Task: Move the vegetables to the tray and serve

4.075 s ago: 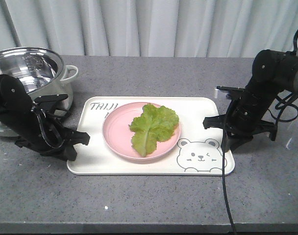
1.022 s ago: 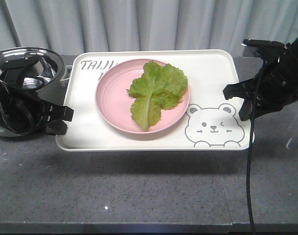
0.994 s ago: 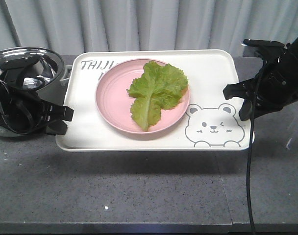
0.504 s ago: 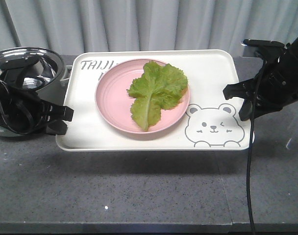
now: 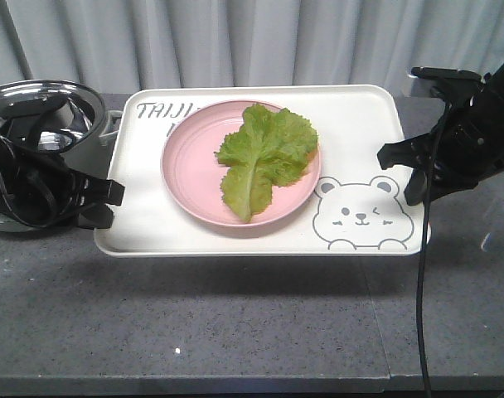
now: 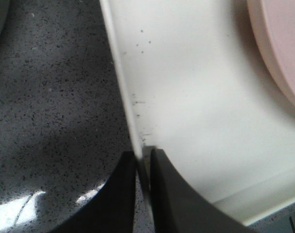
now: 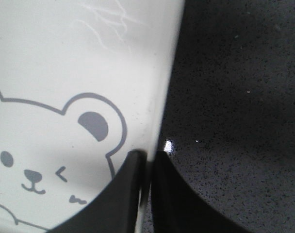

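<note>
Front view: the tray (image 5: 360,124) hangs above the counter (image 5: 235,332), casting a broad shadow beneath it. A wide strip of grey stone lies open between that shadow and the counter's front edge. The tray's left rim sits close to the steel pot (image 5: 36,108) at the counter's left rear, while its right rim has bare counter beyond it. The left gripper (image 5: 111,199) clamps the left rim and the right gripper (image 5: 399,162) clamps the right rim. The lettuce leaf (image 5: 264,157), ruffled bright green with a pale rib, lies flat on the pink plate (image 5: 186,174) in the middle of the tray.

Left wrist view: the left gripper (image 6: 143,167) has its jaws pinched on the tray (image 6: 196,107) rim. There is speckled counter (image 6: 50,97) outside it and the plate (image 6: 283,48) edge inside.

Right wrist view: the right gripper (image 7: 146,165) is clenched on the tray (image 7: 65,58) rim just beside the bear print (image 7: 50,160), with dark counter (image 7: 235,97) to its outer side.
</note>
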